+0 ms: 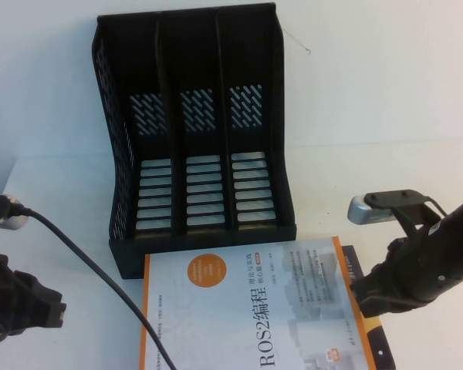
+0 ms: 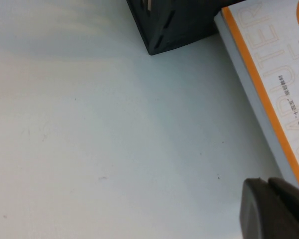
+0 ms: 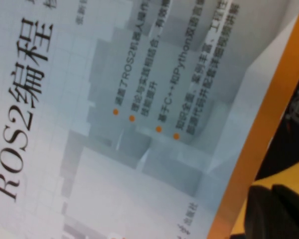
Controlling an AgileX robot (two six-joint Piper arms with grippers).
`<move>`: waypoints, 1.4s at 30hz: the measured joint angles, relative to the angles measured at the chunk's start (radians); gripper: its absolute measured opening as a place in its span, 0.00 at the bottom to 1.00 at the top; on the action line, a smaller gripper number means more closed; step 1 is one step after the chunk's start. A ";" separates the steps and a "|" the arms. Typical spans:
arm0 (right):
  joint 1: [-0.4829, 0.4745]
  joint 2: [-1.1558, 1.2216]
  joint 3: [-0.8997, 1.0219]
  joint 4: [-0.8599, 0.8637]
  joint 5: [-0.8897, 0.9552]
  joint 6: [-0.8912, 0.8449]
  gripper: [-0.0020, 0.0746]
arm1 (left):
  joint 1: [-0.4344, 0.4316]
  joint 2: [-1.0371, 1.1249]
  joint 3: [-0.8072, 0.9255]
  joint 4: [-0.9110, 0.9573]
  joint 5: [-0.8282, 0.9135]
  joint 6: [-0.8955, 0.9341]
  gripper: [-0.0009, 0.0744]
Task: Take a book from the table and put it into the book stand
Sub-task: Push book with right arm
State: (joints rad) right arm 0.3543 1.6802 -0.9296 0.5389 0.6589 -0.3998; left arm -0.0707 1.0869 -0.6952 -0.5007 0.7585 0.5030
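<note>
The white-grey "ROS2" book (image 1: pixel 247 308) lies flat on the white table (image 1: pixel 370 116), just in front of the book stand (image 1: pixel 193 123). The stand is black, upright, with three empty slots. My right gripper (image 1: pixel 360 297) is low at the book's orange right edge, fingers together. In the right wrist view the right gripper (image 3: pixel 272 191) hangs over a black-and-orange book (image 3: pixel 294 139) beside the ROS2 book (image 3: pixel 139 99). My left gripper (image 1: pixel 58 312) is at the table's left front, away from the book. In the left wrist view the left gripper (image 2: pixel 269 183) is shut and empty, near the book's edge (image 2: pixel 284 74) and the stand's corner (image 2: pixel 174 25).
A black book with orange patches (image 1: pixel 364 339) lies under the ROS2 book and sticks out at its right side. A black cable (image 1: pixel 92 262) runs from my left arm across the table to the book's left edge. Bare table (image 2: pixel 114 139) lies left of the stand.
</note>
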 joint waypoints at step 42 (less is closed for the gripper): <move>0.056 0.000 0.000 -0.017 -0.021 0.042 0.03 | 0.000 -0.387 0.101 -0.017 -0.031 -0.296 0.01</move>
State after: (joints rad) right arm 0.4100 1.6802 -0.9296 0.5221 0.6374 -0.3581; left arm -0.0707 0.7001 -0.5942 -0.5178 0.7280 0.2067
